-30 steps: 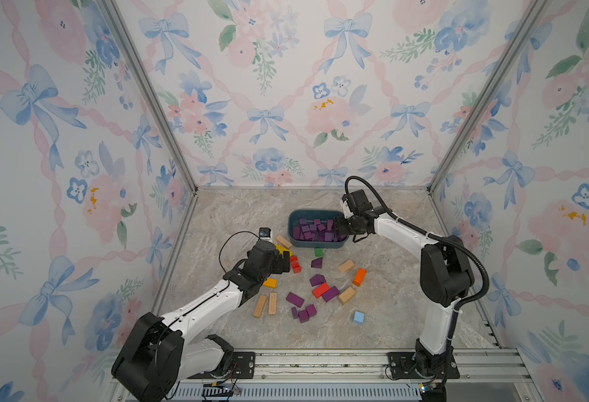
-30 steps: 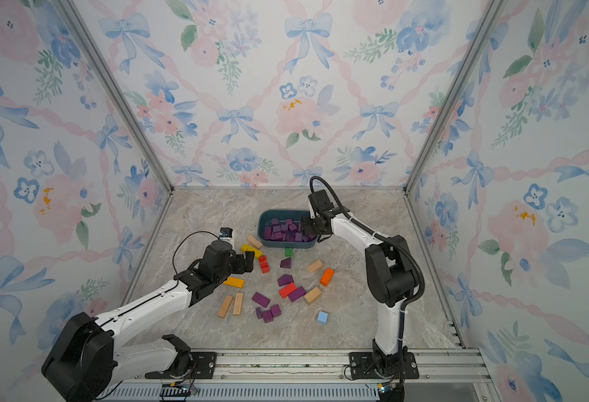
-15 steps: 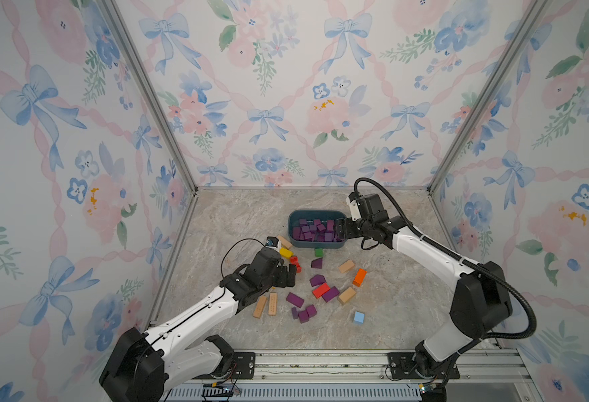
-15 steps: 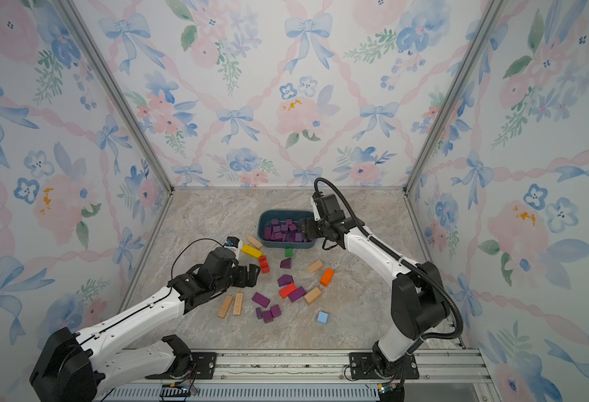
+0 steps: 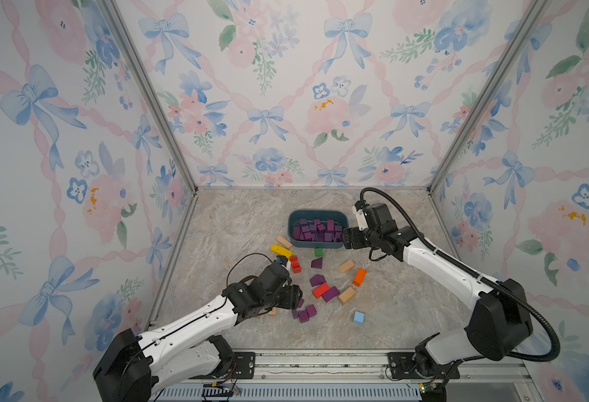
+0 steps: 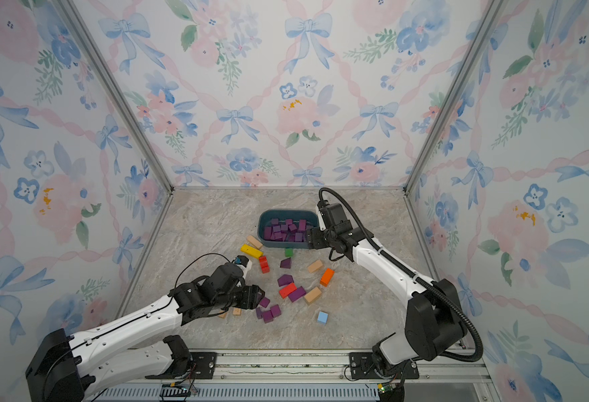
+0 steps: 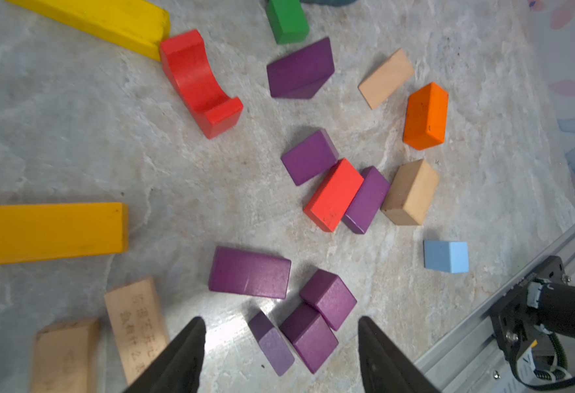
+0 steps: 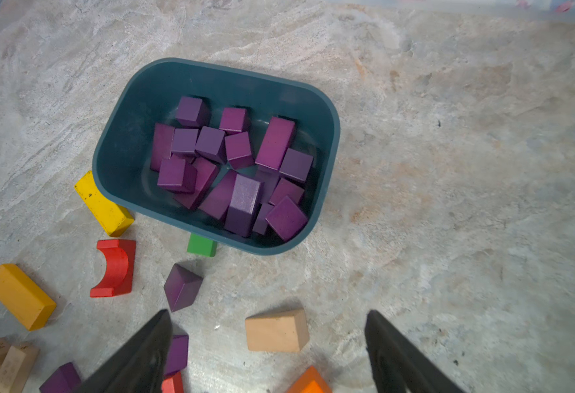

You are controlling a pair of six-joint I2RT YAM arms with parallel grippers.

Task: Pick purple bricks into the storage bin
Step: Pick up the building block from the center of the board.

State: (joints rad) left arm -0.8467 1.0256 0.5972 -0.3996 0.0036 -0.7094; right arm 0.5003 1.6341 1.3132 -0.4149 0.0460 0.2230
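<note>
The bin [image 8: 119, 153] is dark teal. The bricks [image 8: 274, 143] are purple. One arch [image 7: 197, 81] is red, one cube [image 7: 445, 257] light blue, one bar [image 7: 48, 233] yellow. The floor [image 7: 75, 136] is grey and swirly. The walls [image 5: 286, 87] have blue bows and pink flowers.

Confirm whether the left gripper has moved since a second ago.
Yes: the left gripper has drawn away from the storage bin, toward the near rail.

From my remote seat I read the purple bricks [image 8: 241, 204] as matt painted wood, the storage bin [image 8: 133, 136] as smooth, faintly glossy plastic, the tan blocks [image 7: 410, 192] as bare unpainted wood, and the tabletop [image 8: 449, 170] as a marbled, stone-look surface.
</note>
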